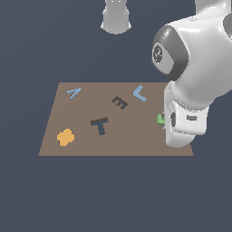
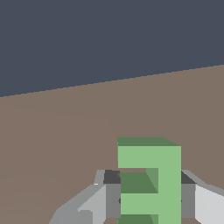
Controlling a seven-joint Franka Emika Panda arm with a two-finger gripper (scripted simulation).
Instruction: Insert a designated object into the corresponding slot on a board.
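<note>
The bright green E-shaped block (image 2: 148,183) sits between my gripper's (image 2: 149,199) two fingers. Their dark pads (image 2: 112,177) press against both of its sides, so the gripper is shut on it. Beneath it lies the brown board (image 2: 65,140). In the exterior view only a sliver of the green block (image 1: 160,119) shows, near the board's (image 1: 136,138) right edge, half hidden by the white hand (image 1: 183,124). The small near-black E-shaped slot (image 1: 120,102) lies toward the board's far middle, well to the exterior view's left of the block.
On the board are a larger dark navy T shape (image 1: 100,125), an orange flower-shaped piece (image 1: 65,137), a light blue L (image 1: 140,93) and a light blue V (image 1: 74,93). The arm's base (image 1: 116,18) stands beyond the board.
</note>
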